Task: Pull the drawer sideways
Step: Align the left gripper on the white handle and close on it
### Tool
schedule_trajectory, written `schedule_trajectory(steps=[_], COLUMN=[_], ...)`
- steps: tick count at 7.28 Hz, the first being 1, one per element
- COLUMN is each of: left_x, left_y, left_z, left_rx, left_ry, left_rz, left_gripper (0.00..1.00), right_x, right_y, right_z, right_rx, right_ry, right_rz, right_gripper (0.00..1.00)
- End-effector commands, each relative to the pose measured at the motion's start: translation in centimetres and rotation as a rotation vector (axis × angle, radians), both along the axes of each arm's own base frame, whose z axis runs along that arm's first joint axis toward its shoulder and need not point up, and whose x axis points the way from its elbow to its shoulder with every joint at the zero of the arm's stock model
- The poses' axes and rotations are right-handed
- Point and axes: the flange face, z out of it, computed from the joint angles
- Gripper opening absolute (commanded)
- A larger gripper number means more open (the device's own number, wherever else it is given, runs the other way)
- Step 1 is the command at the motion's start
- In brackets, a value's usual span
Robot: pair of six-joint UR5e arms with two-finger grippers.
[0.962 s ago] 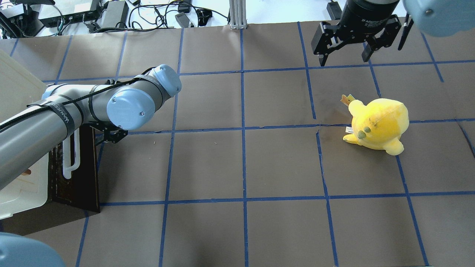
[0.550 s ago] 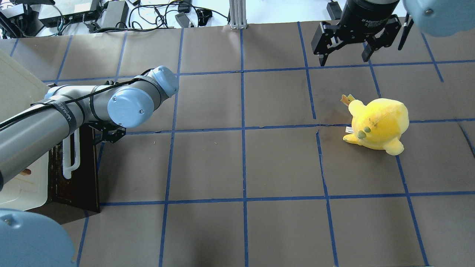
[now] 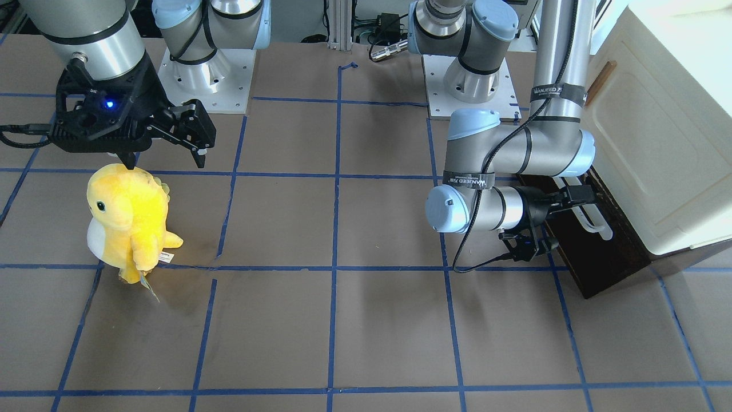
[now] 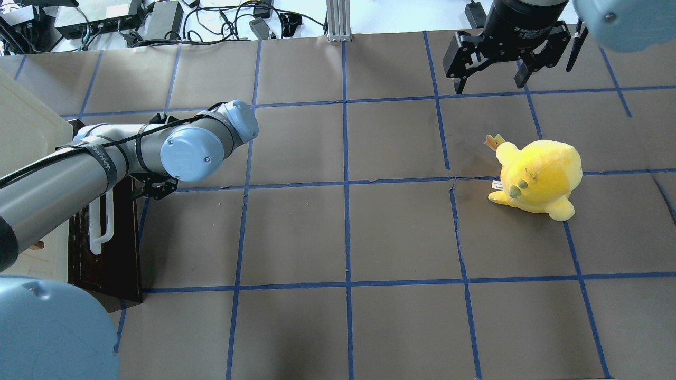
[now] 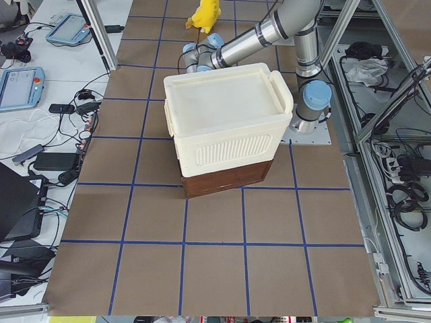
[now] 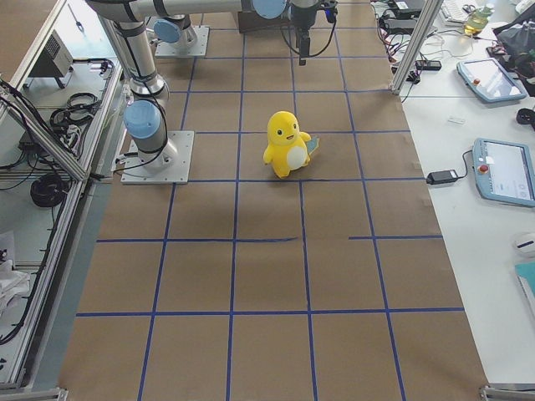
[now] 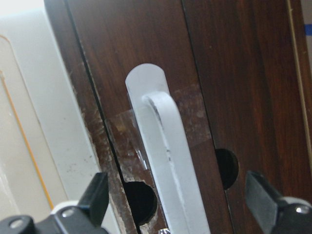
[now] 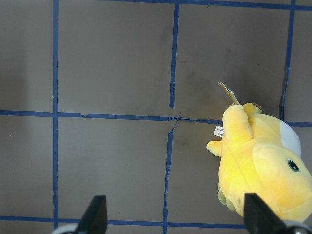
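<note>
In the overhead view, the drawer is sitting at the table's left edge beneath the cream cabinet. Its dark front is lying close against the cabinet, so the pull is judged not yet begun. The left gripper is facing the white handle, jaws apart, one finger on each side, not clamping. Closing and pulling sideways are remaining. At right, the right gripper is hovering with jaws apart, empty, near the yellow plush toy.

You had the left arm reaching low at the overhead frame's left, left gripper spread wide; upper right, the right gripper hung downward, jaws parted.
</note>
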Motion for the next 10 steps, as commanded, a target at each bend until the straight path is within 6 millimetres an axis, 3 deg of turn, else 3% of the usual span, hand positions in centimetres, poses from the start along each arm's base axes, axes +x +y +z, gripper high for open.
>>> schedule_trajectory(steps=[1,3,10], left_x=[-0.03,-0.02,0.48], left_y=[0.10,0.12,0.10], left_z=[-0.40,-0.69,-0.72], left_rx=[0.002,0.008,0.011], left_ry=[0.001,0.000,-0.004], left_rz=[0.004,0.003,0.009], left_gripper=[0.80,0.64,0.60], right_x=[0.00,0.00,0.00], right_y=[0.00,0.00,0.00], right_z=[0.00,0.00,0.00], right_rx=[0.000,0.000,0.000], right_ry=[0.000,0.000,0.000], right_rz=[0.000,0.002,0.000], right_gripper=[1.00,1.00,1.00])
